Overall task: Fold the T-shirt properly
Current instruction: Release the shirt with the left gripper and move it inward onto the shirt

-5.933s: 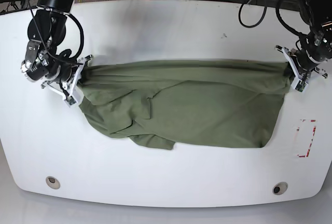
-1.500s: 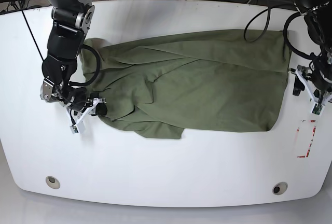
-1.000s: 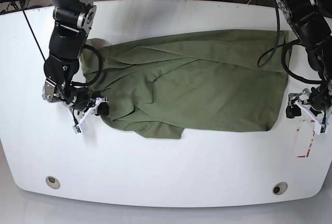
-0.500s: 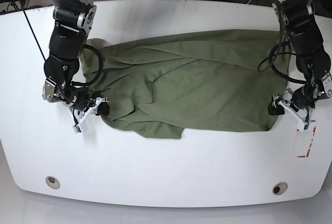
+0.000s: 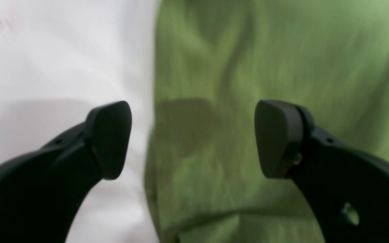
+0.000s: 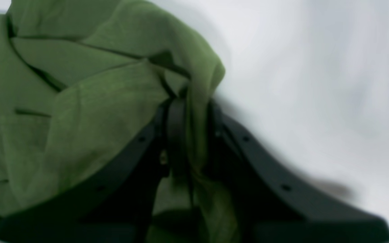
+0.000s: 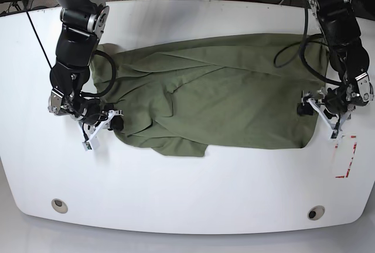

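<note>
Since half a second ago the left gripper [image 7: 319,112] has slid inward from the table [image 7: 187,206] onto the T-shirt [image 7: 234,101] edge at 3 o'clock, while the right gripper [image 7: 101,125] has stayed put at 9 o'clock; in the left wrist view the left gripper [image 5: 192,138] stands wide apart and empty, one pad over bare white table [image 5: 46,50] and the other over cloth, the T-shirt [image 5: 282,50] hem running between them; in the right wrist view the right gripper [image 6: 189,135] is pinched tight on a bunched fold of the T-shirt [image 6: 79,101]; in the base view the shirt lies rumpled across the table's middle; the cloth looks soft, light and limp, likely to sag and slip, so I would pinch its edge or corner.
</note>
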{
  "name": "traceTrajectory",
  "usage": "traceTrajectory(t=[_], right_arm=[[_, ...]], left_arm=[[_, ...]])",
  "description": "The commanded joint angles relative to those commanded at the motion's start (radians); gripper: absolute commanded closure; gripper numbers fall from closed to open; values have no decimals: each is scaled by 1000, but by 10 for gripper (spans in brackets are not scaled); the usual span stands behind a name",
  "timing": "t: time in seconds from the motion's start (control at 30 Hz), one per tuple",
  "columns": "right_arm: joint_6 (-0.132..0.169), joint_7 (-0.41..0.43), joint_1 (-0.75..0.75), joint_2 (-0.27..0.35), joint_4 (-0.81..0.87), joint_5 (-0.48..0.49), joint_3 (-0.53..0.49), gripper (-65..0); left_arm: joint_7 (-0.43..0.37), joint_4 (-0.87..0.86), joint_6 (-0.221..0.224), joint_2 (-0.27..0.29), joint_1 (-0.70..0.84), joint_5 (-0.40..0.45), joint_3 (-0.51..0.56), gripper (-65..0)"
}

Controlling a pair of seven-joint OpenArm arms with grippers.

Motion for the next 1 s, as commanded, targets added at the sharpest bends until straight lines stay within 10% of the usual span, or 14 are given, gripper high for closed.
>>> traceTrajectory(t=[1.0], right_arm=[[0, 0, -3, -5, 0, 2, -2, -97]], left_arm=[[46, 198, -69, -25, 222, -5, 0, -535]])
